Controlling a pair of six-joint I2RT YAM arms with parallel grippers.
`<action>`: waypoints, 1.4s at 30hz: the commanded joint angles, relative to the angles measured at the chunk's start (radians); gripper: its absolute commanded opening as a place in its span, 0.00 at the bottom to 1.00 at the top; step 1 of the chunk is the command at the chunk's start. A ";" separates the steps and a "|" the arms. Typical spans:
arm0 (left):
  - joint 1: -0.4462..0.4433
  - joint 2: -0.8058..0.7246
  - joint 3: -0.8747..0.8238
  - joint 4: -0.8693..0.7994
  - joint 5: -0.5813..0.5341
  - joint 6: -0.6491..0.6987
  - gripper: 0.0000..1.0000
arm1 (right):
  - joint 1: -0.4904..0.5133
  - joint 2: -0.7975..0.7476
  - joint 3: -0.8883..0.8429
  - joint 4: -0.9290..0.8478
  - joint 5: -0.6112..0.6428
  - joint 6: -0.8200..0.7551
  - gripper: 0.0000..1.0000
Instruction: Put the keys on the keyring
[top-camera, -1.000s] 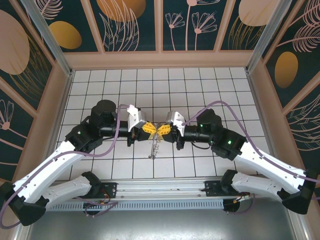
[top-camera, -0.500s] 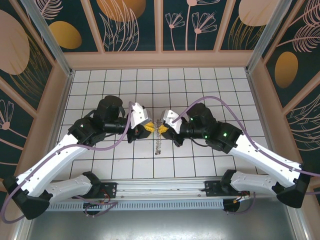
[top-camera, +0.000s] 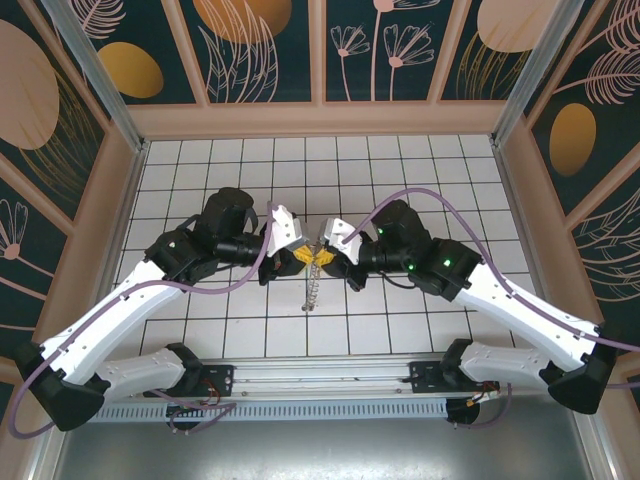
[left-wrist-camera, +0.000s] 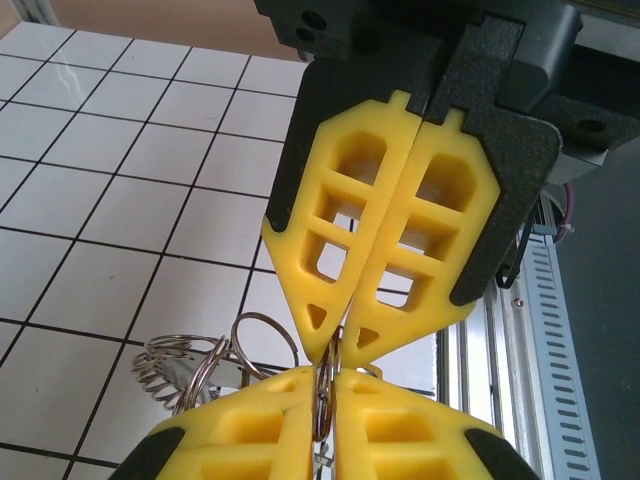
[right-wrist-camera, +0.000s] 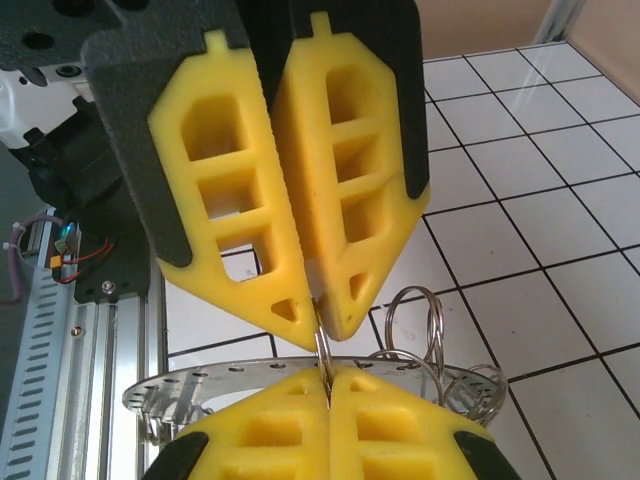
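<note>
left gripper (top-camera: 303, 258) and right gripper (top-camera: 324, 258) have their jaws clamped tip to tip on one thin split ring (left-wrist-camera: 322, 395) over the middle of the table (top-camera: 400, 330), the keyring (right-wrist-camera: 200, 386) hanging just beneath; an uneven pull may let the wire slip out and drop.

A white table (top-camera: 420, 170) gridded with dark lines spreads beneath the left gripper (top-camera: 307, 257) and right gripper (top-camera: 322, 257). Beyond them stands a tan board (top-camera: 320, 120), then dark teal panels (top-camera: 270, 50) painted with pale flowers and gold ovals. Aluminium posts (top-camera: 90, 70) flank both sides.
</note>
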 joint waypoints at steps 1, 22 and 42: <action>-0.009 0.010 0.008 0.028 0.051 -0.001 0.04 | -0.008 -0.005 0.050 0.024 -0.034 -0.019 0.00; -0.009 -0.189 -0.207 0.557 0.172 -0.340 0.00 | -0.008 -0.114 -0.098 0.177 -0.106 0.064 0.13; -0.009 -0.154 -0.177 0.357 0.067 -0.219 0.00 | -0.025 -0.056 -0.011 0.074 0.001 0.002 0.00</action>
